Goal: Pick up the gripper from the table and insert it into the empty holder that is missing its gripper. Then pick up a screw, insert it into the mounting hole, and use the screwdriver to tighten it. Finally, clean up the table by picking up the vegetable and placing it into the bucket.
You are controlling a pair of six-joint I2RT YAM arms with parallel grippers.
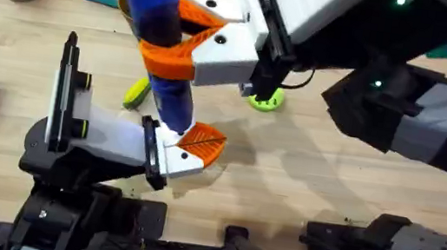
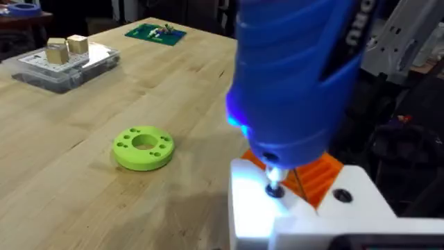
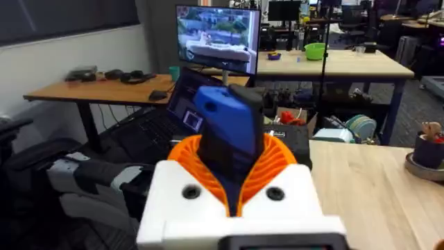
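Overhead: your right gripper (image 1: 185, 39) is clamped on the screwdriver (image 1: 162, 37), tip down onto the left gripper (image 1: 194, 145).
Left fingers: can't tell. Vegetable (image 1: 136, 93) lies just behind on the table (image 1: 302, 189).

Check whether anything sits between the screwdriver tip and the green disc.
Nothing visible does. The screwdriver points down at the left gripper, and only bare table lies between its tip and the disc, which sits apart.
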